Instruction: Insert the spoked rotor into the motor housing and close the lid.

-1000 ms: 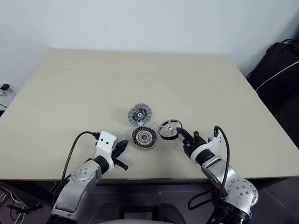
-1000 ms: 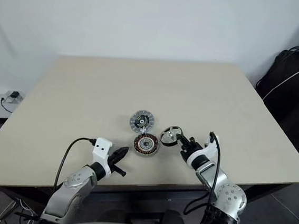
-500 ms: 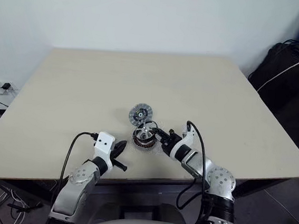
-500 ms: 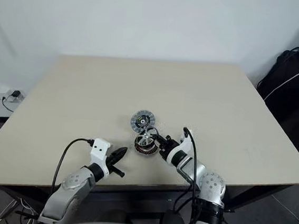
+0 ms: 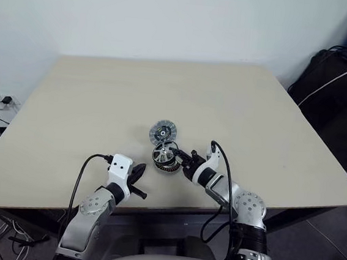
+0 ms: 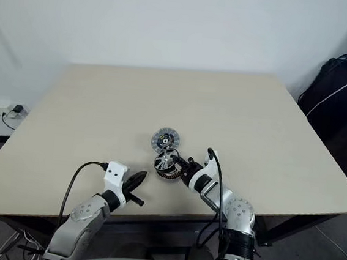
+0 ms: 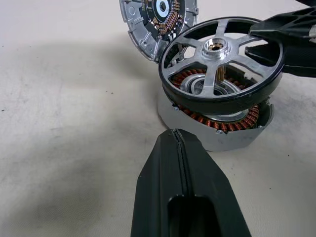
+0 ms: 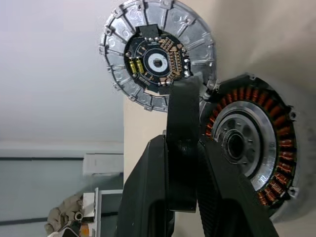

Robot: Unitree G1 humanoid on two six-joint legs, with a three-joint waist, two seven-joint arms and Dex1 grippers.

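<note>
The right gripper [image 5: 180,156] has its two black fingers clamped on the rim of the spoked rotor [image 7: 222,61], a black ring with silvery spokes and a brassy central hub, and holds it tilted just above the motor housing [image 7: 217,126], the shallow round grey metal can with copper windings around a silvery centre that sits on the pale bench [image 5: 237,105]. In the left wrist view the rotor's near edge hangs over the windings, apart from them, while its far edge is higher, so the hub probably does not yet line up with the housing's central bore. To do this step well, I judge the rotor should first be levelled, then centred so hub and bore share one line, and only then lowered straight; a tilted descent could catch the rim on the windings or shove the unsecured housing. The lid [image 8: 158,57], a ribbed silvery disc lying with its circuit face up, sits just beside the housing. The left gripper [image 5: 137,179], fingers pressed together and holding nothing, waits near the housing.
</note>
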